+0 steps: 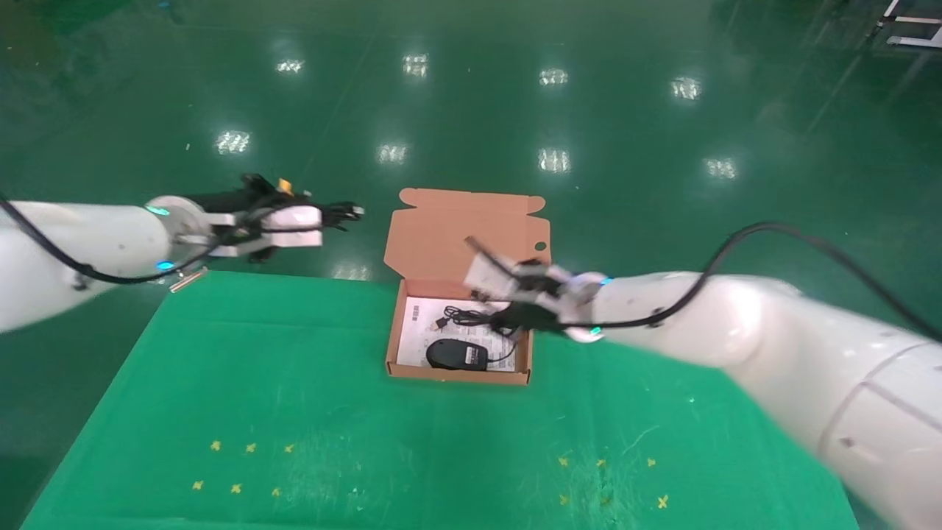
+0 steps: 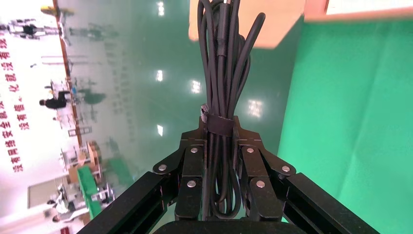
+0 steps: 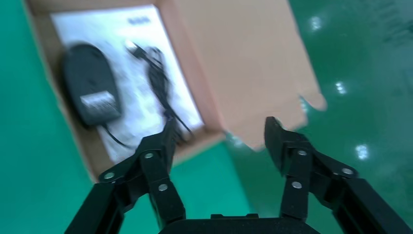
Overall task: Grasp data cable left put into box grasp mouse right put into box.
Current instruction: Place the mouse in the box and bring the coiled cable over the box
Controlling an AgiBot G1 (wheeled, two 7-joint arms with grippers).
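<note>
Black oval wired mouse (image 1: 456,355) lies in the shallow salmon-orange cardboard box (image 1: 458,375).
Left gripper (image 2: 219,146) clamps the looped black data cable (image 2: 223,63); right gripper (image 3: 219,139) gapes wide, empty.

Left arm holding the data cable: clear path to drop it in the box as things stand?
Probably not yet. The left gripper grips the data cable off to the box's left, but the right gripper, open, hangs over it, and the mouse fills the near part.

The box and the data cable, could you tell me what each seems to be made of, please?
The box looks like matte salmon-orange cardboard: thin walls, a folded, tabbed flap lid. The data cable, clamped in the left gripper, looks like black rubber or plastic sheathing with a dull sheen, bending in soft loops.
</note>
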